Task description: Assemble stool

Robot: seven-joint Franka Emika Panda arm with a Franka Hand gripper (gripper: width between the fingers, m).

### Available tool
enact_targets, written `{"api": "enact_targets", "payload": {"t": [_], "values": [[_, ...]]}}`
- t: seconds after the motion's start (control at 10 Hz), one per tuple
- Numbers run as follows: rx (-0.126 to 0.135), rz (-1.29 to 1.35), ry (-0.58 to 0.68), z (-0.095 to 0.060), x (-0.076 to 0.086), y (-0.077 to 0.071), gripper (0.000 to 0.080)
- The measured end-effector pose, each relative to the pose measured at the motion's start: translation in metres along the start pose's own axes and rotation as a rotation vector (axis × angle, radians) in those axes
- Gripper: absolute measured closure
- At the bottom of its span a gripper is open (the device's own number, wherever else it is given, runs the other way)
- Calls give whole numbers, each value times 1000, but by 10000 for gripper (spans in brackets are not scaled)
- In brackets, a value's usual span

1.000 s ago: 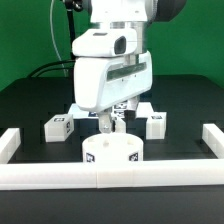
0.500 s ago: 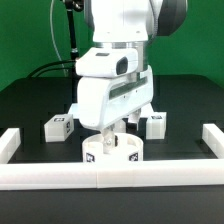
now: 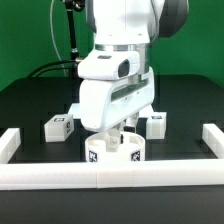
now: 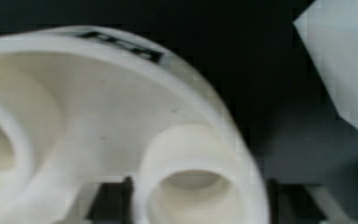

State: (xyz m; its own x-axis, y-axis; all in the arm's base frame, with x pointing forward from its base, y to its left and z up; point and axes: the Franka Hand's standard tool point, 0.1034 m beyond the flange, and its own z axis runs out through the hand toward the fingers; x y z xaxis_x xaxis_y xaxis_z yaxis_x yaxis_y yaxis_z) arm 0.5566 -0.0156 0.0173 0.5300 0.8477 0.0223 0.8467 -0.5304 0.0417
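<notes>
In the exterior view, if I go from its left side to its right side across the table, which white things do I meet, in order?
Left rail → tagged leg → round seat → second leg → right rail.

The gripper (image 3: pixel 108 139) had a white housing. The seat (image 3: pixel 112 153) directly beneath it was white too, with small black-and-white square tags on its rim. One leg (image 3: pixel 57 128) and another leg (image 3: pixel 155 124), either side of the gripper, were white with similar tags. The border rails (image 3: pixel 110 177) were white, the table (image 3: pixel 30 105) black and the backdrop (image 3: pixel 25 40) green.
</notes>
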Motion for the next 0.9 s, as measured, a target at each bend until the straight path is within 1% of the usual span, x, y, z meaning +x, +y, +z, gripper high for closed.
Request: {"api": "enact_targets", "payload": {"t": [0.6, 0.7, 0.8, 0.9], "values": [[0, -5, 0, 0, 1, -1, 479], [-1, -55, 0, -1, 12, -3, 479], [0, -61, 8, -2, 32, -7, 479], [-6, -75, 19, -4, 55, -13, 479]]}}
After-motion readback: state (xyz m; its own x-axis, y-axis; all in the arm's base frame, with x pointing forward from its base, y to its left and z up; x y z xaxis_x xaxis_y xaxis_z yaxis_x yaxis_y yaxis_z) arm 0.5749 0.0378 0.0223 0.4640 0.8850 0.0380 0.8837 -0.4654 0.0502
